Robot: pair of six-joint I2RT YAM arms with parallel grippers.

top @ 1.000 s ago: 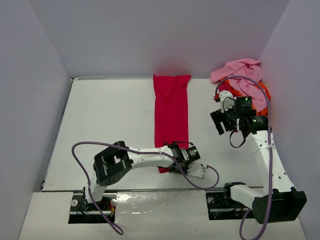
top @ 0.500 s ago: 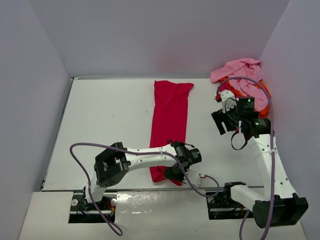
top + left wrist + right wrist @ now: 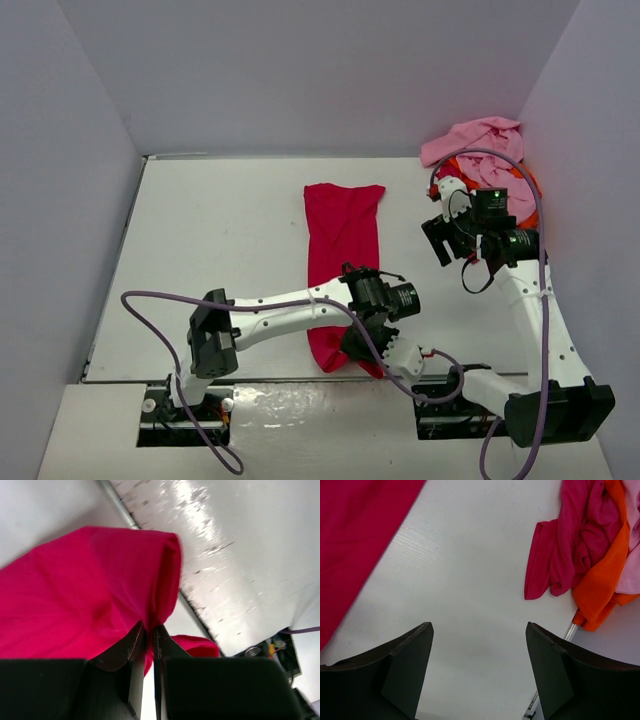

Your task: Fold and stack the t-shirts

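Observation:
The crimson-red t-shirt (image 3: 341,235) lies as a long narrow strip down the middle of the table. My left gripper (image 3: 356,342) is shut on its near end and holds that end lifted and bunched at the front edge; the pinched cloth (image 3: 100,595) covers the left and middle of the left wrist view. My right gripper (image 3: 437,240) is open and empty, hovering over bare table right of the shirt. A pile with the light pink shirt (image 3: 478,140), the orange shirt (image 3: 600,585) and the dark magenta shirt (image 3: 570,545) lies at the back right corner.
White walls enclose the table on the left, back and right. The table's front edge (image 3: 195,612) with a metal strip runs just beyond the held cloth. The left arm's purple cable (image 3: 160,300) loops over the near left table.

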